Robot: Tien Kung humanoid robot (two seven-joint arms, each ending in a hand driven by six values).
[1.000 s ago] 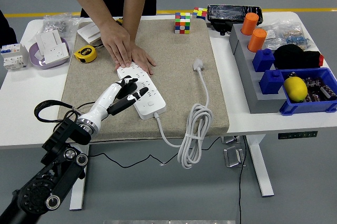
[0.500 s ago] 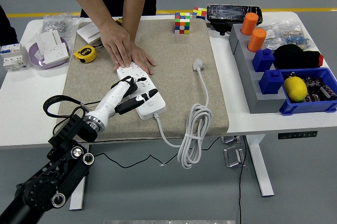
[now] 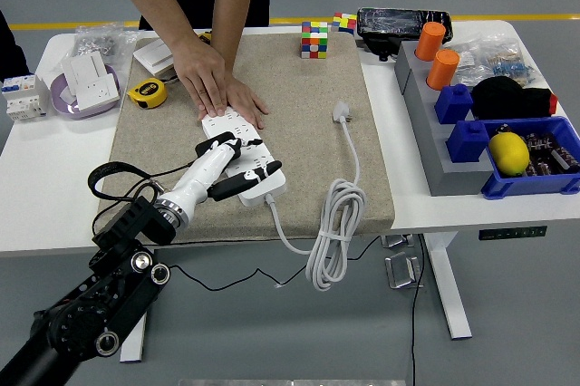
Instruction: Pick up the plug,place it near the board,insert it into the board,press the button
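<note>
A white power strip (image 3: 246,159) lies on the beige mat (image 3: 299,96). A person's two hands (image 3: 210,82) press flat on its far end. Its white plug (image 3: 342,113) lies on the mat to the right, and the cable (image 3: 333,223) coils over the mat's near edge. My left hand (image 3: 237,165) rests over the near half of the strip, fingers spread, with black fingertips (image 3: 269,168) on top of it. It holds nothing.
A yellow tape measure (image 3: 146,92) and a bowl with a white socket (image 3: 86,87) lie at the left. Two Rubik's cubes (image 3: 314,39) sit at the mat's far edge. Grey and blue bins (image 3: 471,132) with orange cylinders and a lemon stand at the right.
My left arm has moved right and slightly back along the strip, so the hand now lies further over its near end. The person's hands and the plug have not moved.
</note>
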